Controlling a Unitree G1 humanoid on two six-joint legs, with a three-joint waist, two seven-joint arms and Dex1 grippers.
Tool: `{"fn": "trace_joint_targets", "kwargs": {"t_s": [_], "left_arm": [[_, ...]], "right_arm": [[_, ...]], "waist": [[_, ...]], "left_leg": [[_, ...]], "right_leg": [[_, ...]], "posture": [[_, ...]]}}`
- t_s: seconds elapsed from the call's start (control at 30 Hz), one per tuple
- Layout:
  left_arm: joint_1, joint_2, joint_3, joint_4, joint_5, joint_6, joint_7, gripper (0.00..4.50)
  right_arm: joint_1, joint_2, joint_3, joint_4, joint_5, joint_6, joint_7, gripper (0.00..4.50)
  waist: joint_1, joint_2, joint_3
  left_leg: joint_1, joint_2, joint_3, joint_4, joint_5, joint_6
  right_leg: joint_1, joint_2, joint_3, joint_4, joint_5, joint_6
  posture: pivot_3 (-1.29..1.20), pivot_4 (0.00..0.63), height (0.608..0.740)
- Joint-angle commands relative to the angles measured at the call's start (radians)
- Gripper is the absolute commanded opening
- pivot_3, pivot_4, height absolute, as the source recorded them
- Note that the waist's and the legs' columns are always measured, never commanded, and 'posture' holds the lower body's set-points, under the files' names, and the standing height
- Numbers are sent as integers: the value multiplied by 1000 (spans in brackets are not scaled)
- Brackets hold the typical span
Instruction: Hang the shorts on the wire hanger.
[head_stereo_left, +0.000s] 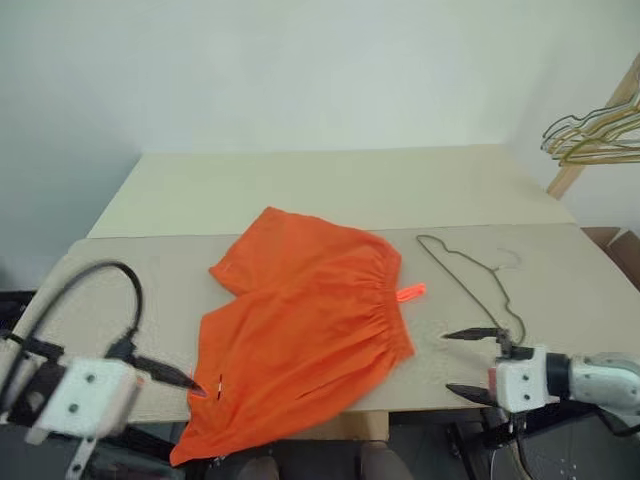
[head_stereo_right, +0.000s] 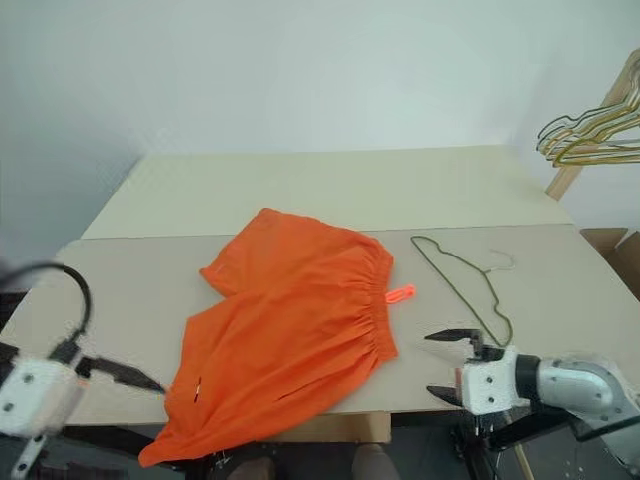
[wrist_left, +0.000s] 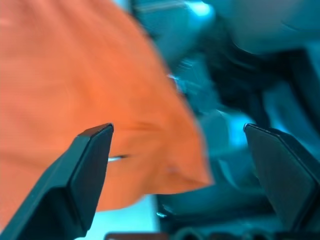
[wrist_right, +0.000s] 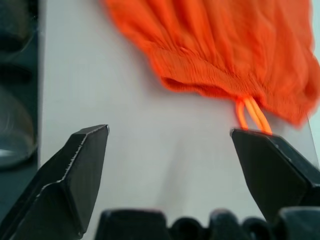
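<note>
The bright orange shorts (head_stereo_left: 300, 330) lie spread on the table (head_stereo_left: 140, 290), waistband toward the right, one leg drooping over the front edge. An orange drawstring (wrist_right: 252, 114) pokes out of the waistband. The thin grey-green wire hanger (head_stereo_left: 470, 283) lies flat just right of the shorts, apart from them. My left gripper (wrist_left: 177, 137) is open and empty, hovering beside the shorts' lower left hem; one black finger (head_stereo_left: 170, 374) points at the cloth. My right gripper (head_stereo_left: 462, 362) is open and empty at the table's front edge, just below the hanger's near end and right of the waistband.
A bunch of gold and pale wire hangers (head_stereo_left: 592, 135) hangs on a wooden rack (head_stereo_left: 572, 175) at the far right. A second, paler table top (head_stereo_left: 330, 185) stretches behind up to the wall. A black cable (head_stereo_left: 100, 275) loops above my left wrist.
</note>
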Motion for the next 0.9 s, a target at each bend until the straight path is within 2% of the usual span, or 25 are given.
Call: {"fn": "trace_joint_targets", "kwargs": {"t_s": [0.03,0.1,0.13,0.2,0.37,0.43,0.57,0.77,0.87,0.9], "left_arm": [[-279,-15,-190,109,-93,129,174,4460],[-515,-108,-352,203,-107,200,280,4460],[-586,-155,-394,225,-115,227,314,4460],[-666,-206,-443,246,-117,268,347,4460],[-796,-347,-530,278,-141,329,432,4460],[-848,-397,-579,286,-130,365,469,4460],[-913,-444,-653,295,-113,394,462,4460],[-945,-490,-699,280,-104,397,458,4460],[-932,-484,-699,267,-100,397,456,4500],[-928,-481,-697,265,-96,396,458,4500]], "right_arm": [[10,8,-175,-120,164,330,-56,4500],[-25,36,-217,-136,218,528,-138,4500],[-59,44,-220,-132,240,635,-181,4500],[-112,54,-212,-125,237,766,-226,4500],[-327,90,-114,-21,209,1094,-329,4500],[-436,113,-62,82,182,1197,-350,4500],[-588,139,25,266,114,1264,-324,4500],[-680,162,140,457,10,1246,-251,4500],[-706,174,143,500,7,1273,-215,3985],[-711,178,140,509,9,1284,-206,3638]], "waist": [[6,-1,0],[16,-1,-1],[17,-1,-1],[13,-1,0],[-11,-1,0],[-12,-1,0],[-10,3,4],[-12,5,8],[-13,3,9],[-12,3,9]], "left_leg": [[0,1,0,0,0,-1],[1,2,-1,0,-1,-1],[0,4,0,0,-1,-1],[-3,4,-1,0,0,-1],[-17,4,0,1,-1,-2],[-22,4,1,2,0,-2],[-23,3,1,4,0,-2],[-23,3,1,4,0,-2],[-23,3,1,4,0,-2],[-23,3,1,5,0,-2]], "right_leg": [[0,1,0,-1,0,0],[1,4,0,-2,1,0],[0,5,0,-3,2,-1],[-2,6,0,-4,7,-8],[-16,6,1,-6,10,-8],[-20,6,1,-6,12,-7],[-20,6,1,-7,14,-6],[-20,6,1,-8,13,-6],[-19,6,1,-8,14,-6],[-19,6,1,-8,14,-6]], "posture": [[-96,70,740],[-106,71,740],[-112,72,740],[-122,75,740],[-130,76,740],[-131,78,740],[-120,88,740],[-112,92,740],[-103,96,740],[-100,96,740]]}}
